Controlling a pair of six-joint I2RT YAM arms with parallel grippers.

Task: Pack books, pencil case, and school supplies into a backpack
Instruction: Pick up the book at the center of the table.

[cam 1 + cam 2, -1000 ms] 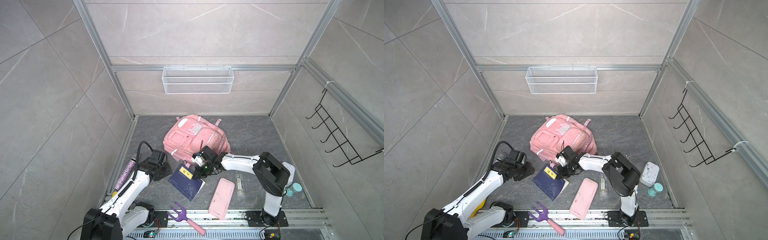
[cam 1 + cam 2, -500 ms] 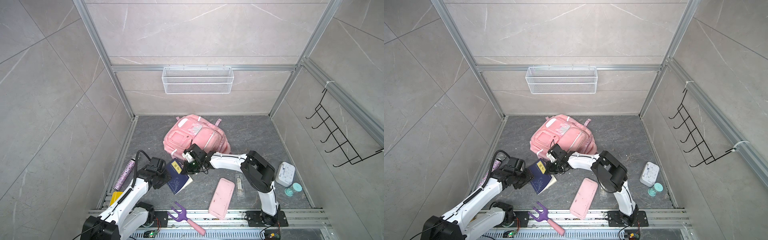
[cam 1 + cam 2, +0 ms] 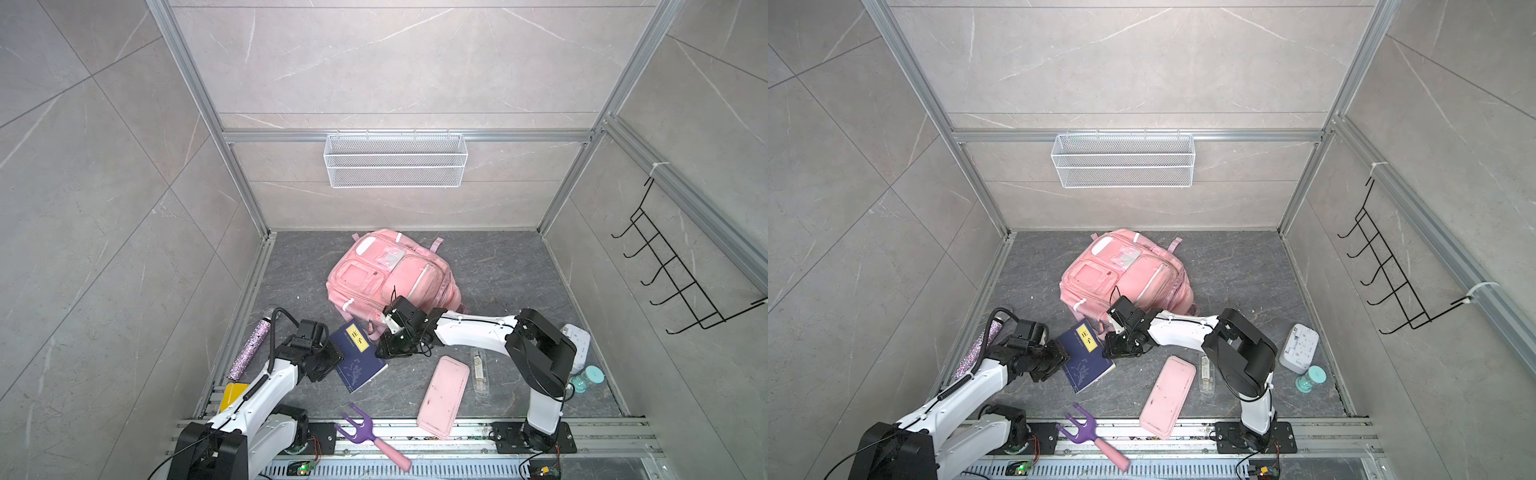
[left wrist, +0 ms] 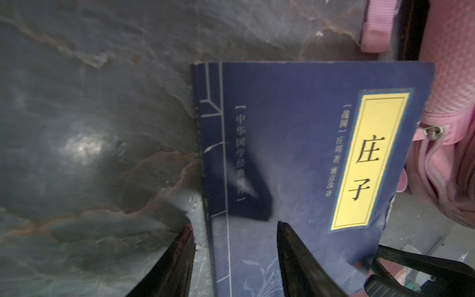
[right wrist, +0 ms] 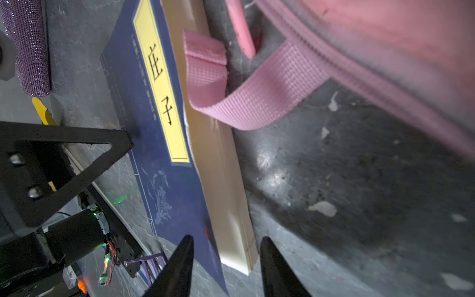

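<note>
Navy book [image 3: 360, 359] is seen lying on the worktop [image 3: 498, 270], just in front of the pink backpack [image 3: 390, 270]; left end effector [image 4: 235, 231] and right end effector [image 5: 226, 240] are both spread apart, 1 book edge straddled by each

Slate floor [image 3: 498, 270]: book [image 3: 359, 357] between left gripper [image 3: 330, 361] and right gripper [image 3: 384, 351]; backpack [image 3: 390, 274] behind right one; case [image 3: 442, 395], packet [image 3: 479, 370] near it.
</note>
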